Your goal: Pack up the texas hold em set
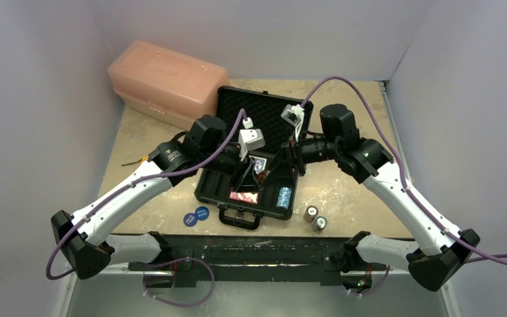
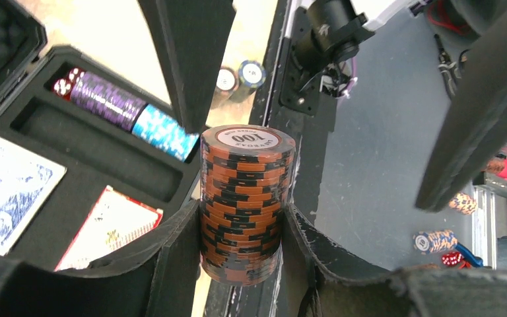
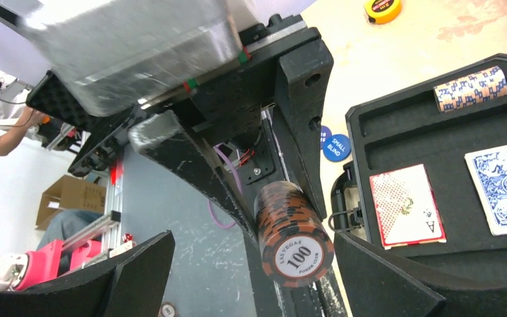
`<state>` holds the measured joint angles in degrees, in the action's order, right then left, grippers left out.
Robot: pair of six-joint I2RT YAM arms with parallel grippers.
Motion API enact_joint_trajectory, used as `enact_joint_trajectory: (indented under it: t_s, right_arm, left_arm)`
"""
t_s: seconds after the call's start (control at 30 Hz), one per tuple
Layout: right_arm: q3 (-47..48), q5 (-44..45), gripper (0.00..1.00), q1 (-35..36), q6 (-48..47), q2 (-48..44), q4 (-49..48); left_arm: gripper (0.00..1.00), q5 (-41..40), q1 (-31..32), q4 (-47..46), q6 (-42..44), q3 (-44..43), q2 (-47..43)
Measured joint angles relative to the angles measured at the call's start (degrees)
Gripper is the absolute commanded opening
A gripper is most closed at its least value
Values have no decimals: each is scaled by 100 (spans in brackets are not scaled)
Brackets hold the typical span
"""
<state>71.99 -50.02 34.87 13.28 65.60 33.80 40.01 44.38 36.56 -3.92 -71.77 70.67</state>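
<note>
The left gripper is squeezing a tall stack of orange and black poker chips, with one finger pressed on each side. The right gripper holds nothing. Its two fingers are spread wide, with the stack between them and touching neither. The stack hangs in the air over the small black case with foam slots.

Only the view from above shows the big pink plastic box behind the case and both arms meeting over it. In that view the grippers hide part of the orange stack. The left wrist view shows a row of purple and light blue chips lying in one slot. It also shows two short chip stacks on the table outside the case. Only the right wrist view shows a small yellow tape measure, well apart from the case.

In the left wrist view the top chip reads "100". The right wrist view shows more: "LAS VEGAS", "100" and "POKER CLUB". A round blue disc on the table says "SMALL BLIND". In the case, the red deck of cards shows an "A", and the blue deck of cards lies just beside it.
</note>
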Motion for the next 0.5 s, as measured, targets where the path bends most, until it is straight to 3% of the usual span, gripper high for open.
enact_joint_trajectory:
  t_s: [0.5]
  right_arm:
    - [74,411,99,0,236,-52,-92]
  left_arm:
    - [0,-1169,0,428,-39,763,-979]
